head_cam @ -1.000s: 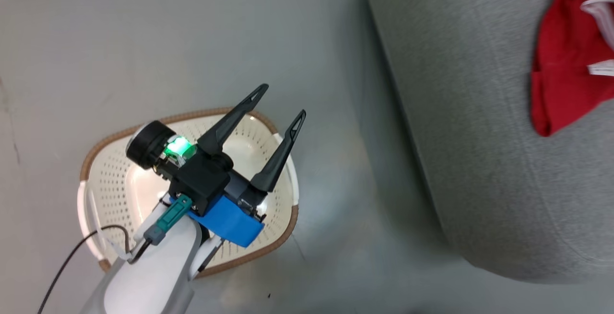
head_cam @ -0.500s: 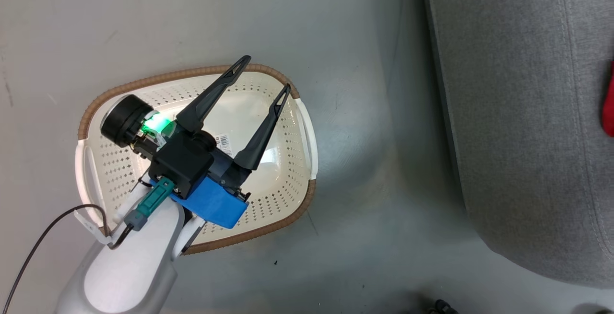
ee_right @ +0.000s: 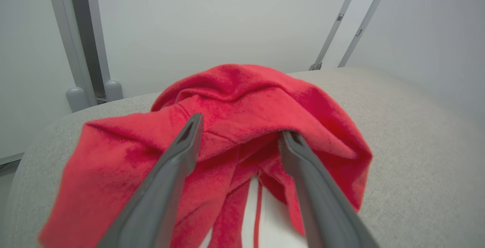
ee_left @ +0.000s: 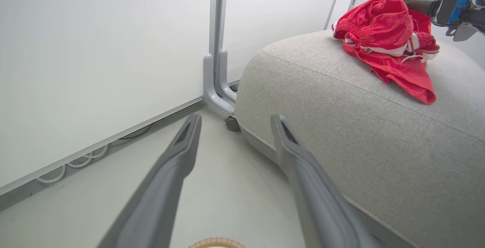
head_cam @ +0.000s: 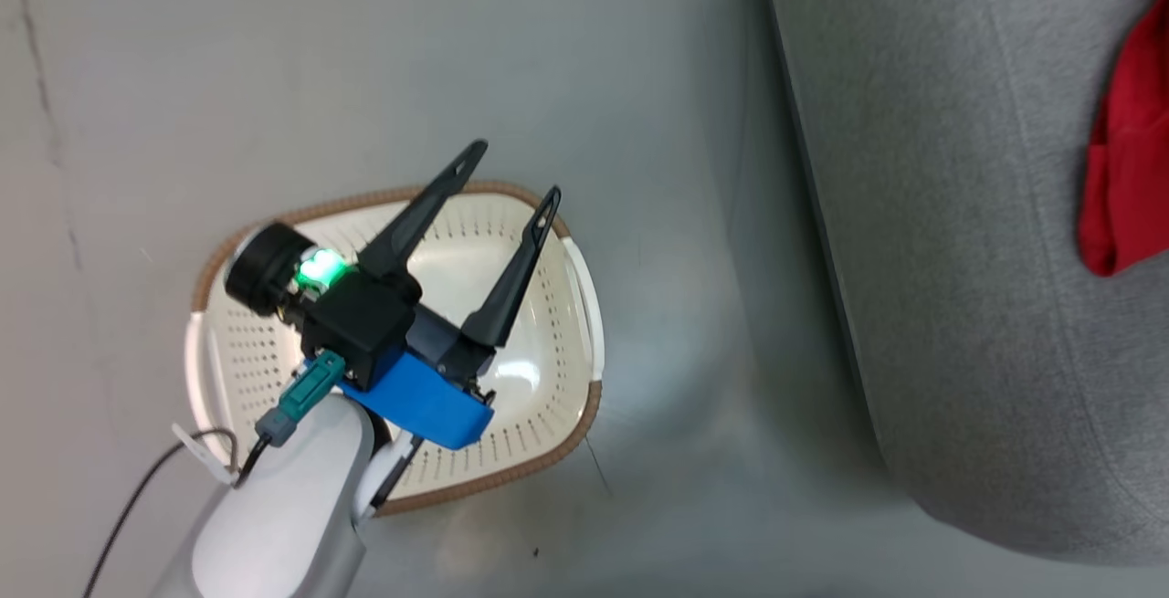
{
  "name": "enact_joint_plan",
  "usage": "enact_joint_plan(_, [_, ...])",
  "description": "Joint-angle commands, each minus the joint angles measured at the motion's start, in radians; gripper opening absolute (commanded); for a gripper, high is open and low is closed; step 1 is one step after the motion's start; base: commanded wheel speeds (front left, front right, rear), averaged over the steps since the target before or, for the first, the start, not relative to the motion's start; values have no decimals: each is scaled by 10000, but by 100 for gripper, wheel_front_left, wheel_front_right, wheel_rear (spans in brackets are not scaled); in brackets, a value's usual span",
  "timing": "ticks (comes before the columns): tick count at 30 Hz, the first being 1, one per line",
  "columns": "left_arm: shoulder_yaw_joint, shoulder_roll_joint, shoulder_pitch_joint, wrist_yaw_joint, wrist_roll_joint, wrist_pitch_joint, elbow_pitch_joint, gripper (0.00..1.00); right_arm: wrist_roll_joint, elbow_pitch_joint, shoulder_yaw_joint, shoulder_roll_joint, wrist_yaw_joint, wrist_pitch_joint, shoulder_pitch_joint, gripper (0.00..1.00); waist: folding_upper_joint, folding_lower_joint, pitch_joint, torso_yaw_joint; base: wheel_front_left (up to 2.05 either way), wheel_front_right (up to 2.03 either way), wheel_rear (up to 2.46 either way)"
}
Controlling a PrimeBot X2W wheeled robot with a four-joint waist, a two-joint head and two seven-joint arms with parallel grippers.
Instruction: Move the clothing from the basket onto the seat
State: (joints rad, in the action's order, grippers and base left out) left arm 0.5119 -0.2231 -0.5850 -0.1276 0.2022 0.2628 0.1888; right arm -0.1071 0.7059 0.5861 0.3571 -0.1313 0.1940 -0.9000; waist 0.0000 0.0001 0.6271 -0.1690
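Clothing [ee_right: 242,96] lies in a red heap on the seat [head_cam: 959,260], the broad grey sofa on the 3 o'clock side of the head view, and the heap sits at that view's 3 o'clock edge. The basket [head_cam: 552,397] stands on the floor [head_cam: 639,78] at about 8 o'clock, well apart from the seat. What shows of its inside past the arm is bare. Above it hangs the left gripper [head_cam: 512,171], its fingers spread with nothing between them and pointing toward 1 o'clock. In the right wrist view the right gripper [ee_right: 240,126] also has its fingers spread, pinching nothing. The heap is straight ahead at 12 o'clock, against both tips, and one fold laps over the tip on the 1 o'clock side. The heap's long axis runs crosswise to the fingers, from about 8 o'clock to 3 o'clock. The right arm is much the nearer. With the basket seemingly emptied, its likely next move is a straight retreat toward 6 o'clock along the fingers' own line. A sideways pull could snag that fold and drag the cloth toward the seat's edge.
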Motion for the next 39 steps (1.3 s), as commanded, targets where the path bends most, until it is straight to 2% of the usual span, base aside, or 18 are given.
enact_joint_plan(1, [-118,79,276,-43,94,30,83,100,-57,8,-91,-43,11,118,421,100,0,-1,-836,184,0,0,0])
enact_joint_plan(8, [-831,568,1558,-43,291,30,536,100,175,-615,-743,-422,11,-12,2025,100,0,-1,-2771,387,0,0,0])
enact_joint_plan(18, [-2117,1099,3345,-42,374,30,780,100,602,-2874,-2366,-1423,9,-649,4806,100,0,-1,-4710,816,0,0,0])
enact_joint_plan(27, [-3075,1334,4312,-43,176,30,855,100,646,-4900,-3536,-2200,11,-1211,6854,100,0,-1,-5437,1427,0,0,0])
enact_joint_plan(33, [-3682,1433,4653,-43,138,30,1038,100,794,-5598,-4010,-2714,11,-1005,7838,100,0,-1,-5709,1778,0,0,0])
enact_joint_plan(39, [-4216,1472,4978,-43,197,31,1218,100,958,-5803,-4555,-3000,11,-886,8560,100,0,-1,-6004,1927,0,0,0])
